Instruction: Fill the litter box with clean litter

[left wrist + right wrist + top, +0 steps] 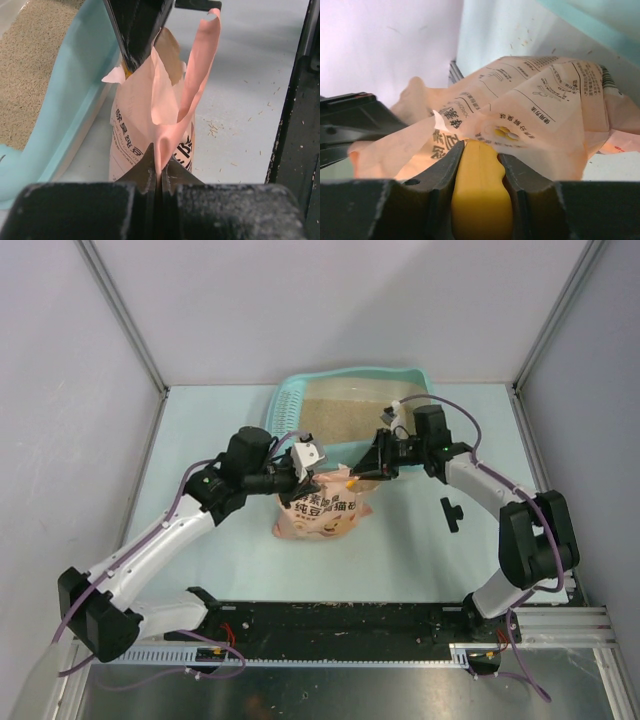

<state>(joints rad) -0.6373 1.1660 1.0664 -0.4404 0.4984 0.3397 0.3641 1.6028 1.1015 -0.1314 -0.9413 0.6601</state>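
Observation:
The teal litter box [424,379] stands at the back of the table, and clean litter [345,412] covers its floor. In front of it stands a pink bag [320,517] with its top open. My left gripper [318,473] is shut on a strip of the bag's top edge [192,75]. The jaws of this gripper [160,172] are pressed flat on that strip. My right gripper [372,466] is at the bag's mouth, shut on the yellow handle of a scoop [481,192]. The scoop's bowl is hidden inside the bag [545,115]. The box wall [70,100] and litter [30,60] lie behind the bag.
A small black knob [452,512] lies on the table right of the bag. Stray granules [215,129] are scattered on the tabletop. A black rail [330,620] runs along the near edge. Enclosure walls close in the left, right and back.

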